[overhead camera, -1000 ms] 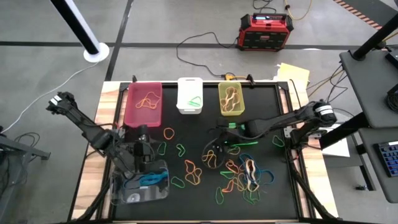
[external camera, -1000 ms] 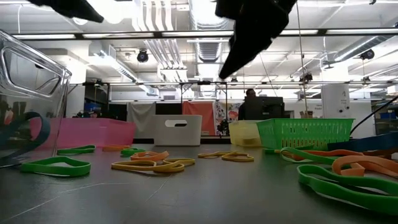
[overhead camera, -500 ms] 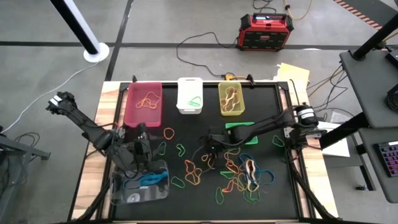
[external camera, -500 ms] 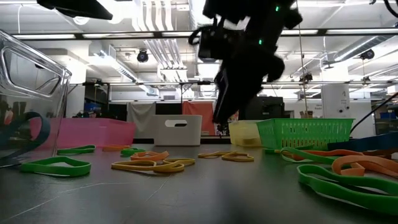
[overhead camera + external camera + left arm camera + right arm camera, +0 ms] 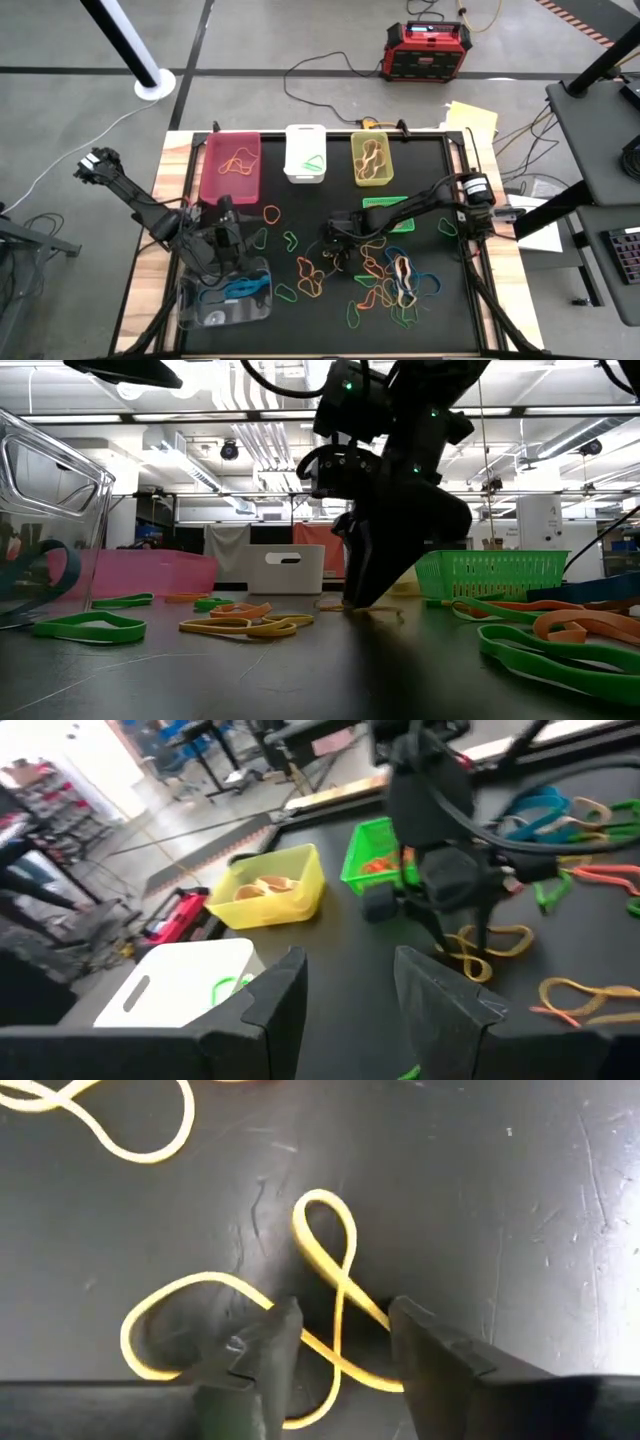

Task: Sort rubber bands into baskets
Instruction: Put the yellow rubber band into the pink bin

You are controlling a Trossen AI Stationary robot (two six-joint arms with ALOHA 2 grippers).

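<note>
Yellow rubber band (image 5: 335, 1295) between right end effector (image 5: 335, 1342) fingers.

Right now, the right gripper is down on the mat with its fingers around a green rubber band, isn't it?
Nearly: the band is yellow, not green, as the right wrist view shows. The rest stands: the right gripper is down on the mat with its fingers either side of that band.
</note>
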